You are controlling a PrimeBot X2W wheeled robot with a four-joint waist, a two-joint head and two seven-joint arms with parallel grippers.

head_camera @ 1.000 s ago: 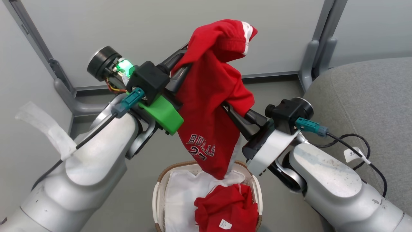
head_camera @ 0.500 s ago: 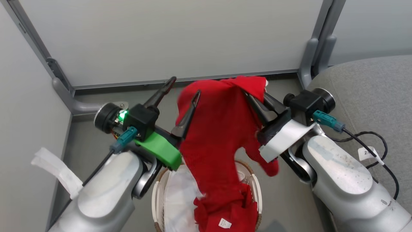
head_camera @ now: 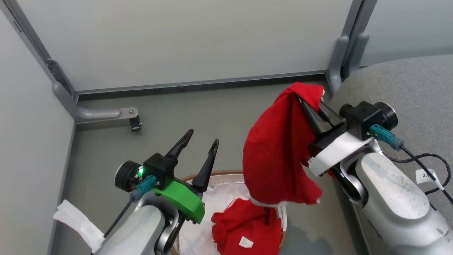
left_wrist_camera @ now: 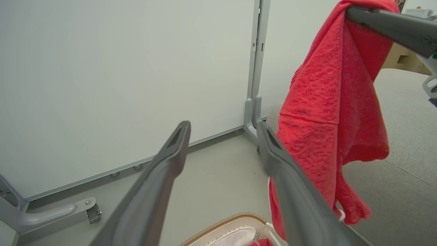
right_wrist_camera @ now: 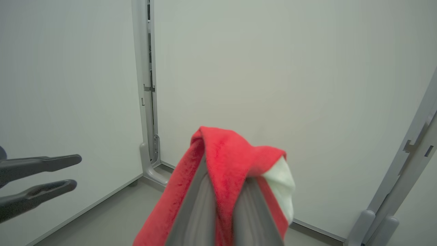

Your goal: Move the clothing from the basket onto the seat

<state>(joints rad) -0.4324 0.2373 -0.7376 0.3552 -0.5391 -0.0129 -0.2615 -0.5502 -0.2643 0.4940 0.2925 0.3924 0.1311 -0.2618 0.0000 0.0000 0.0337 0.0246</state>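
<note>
the right pincer [head_camera: 313,109] clamps the top fold of one red garment [head_camera: 276,159] so it hangs free above the basket [head_camera: 223,174] rim near the seat [head_camera: 407,85] edge, the left pincer [head_camera: 203,136] stands wide and empty, and the second garment [head_camera: 244,226] lies in the basket.
</note>
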